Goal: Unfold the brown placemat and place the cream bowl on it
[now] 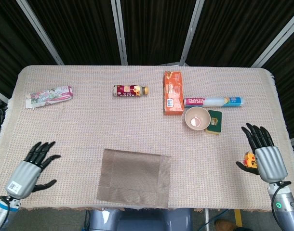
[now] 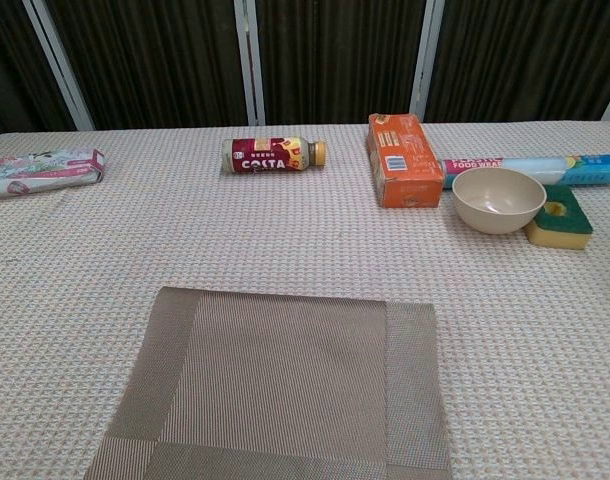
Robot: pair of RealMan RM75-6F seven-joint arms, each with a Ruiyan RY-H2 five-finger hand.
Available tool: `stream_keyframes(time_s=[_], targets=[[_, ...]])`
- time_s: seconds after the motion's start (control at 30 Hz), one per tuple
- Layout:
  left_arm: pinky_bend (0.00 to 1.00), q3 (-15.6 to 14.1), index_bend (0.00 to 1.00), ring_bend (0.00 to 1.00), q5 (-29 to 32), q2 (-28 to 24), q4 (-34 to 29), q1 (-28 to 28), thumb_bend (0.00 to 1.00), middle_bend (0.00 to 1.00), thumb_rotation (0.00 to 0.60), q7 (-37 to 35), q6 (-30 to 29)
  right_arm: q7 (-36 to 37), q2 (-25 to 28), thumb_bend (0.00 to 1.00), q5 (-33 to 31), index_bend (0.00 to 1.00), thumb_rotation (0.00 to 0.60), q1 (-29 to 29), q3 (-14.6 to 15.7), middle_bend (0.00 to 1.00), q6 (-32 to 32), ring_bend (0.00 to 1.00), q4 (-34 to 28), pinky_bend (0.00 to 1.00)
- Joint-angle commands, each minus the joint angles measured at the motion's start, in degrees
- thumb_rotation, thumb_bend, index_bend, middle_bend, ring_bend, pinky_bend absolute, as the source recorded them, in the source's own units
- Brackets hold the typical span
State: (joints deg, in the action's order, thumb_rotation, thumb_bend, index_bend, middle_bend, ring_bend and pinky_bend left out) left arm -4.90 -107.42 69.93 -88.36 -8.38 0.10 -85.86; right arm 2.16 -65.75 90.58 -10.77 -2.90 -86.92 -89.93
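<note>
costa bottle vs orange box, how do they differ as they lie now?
The Costa bottle is a red-labelled cylinder on its side, long axis running across the table; the orange box is a flat-sided carton lying with its long axis pointing toward the far edge. The box is clearly the larger. The bottle lies apart from everything; the box has the plastic food bag roll at its right side and the cream bowl close by. Both rest on the tablecloth, untouched by either hand.
</note>
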Motion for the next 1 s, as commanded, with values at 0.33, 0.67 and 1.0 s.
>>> stream_keyframes(time_s=[0.33,0.67,1.0], targets=[[0.0,-3.84,0.5,0.0,-7.25,13.51,9.42,-5.13,0.2,0.0,0.6,7.4,9.16,-5.88,0.53,0.0,0.68,0.0,0.6,3.04,1.92,0.0,-1.44,0.0,-2.86,0.0],[0.0,-4.83,0.49,0.0,-6.32,18.59,15.8,-5.17,0.2,0.0,0.6,9.16,10.38,-5.63,0.93,0.0,0.54,0.0,0.6,3.14,1.37,0.0,-1.2,0.0,-2.53,0.0],[0.0,-5.91,0.49,0.0,-5.93,21.33,18.85,-5.61,0.22,0.0,0.6,8.74,10.77,-6.04,1.11,0.0,0.32,0.0,0.6,3.29,1.12,0.0,-0.79,0.0,-2.81,0.0]])
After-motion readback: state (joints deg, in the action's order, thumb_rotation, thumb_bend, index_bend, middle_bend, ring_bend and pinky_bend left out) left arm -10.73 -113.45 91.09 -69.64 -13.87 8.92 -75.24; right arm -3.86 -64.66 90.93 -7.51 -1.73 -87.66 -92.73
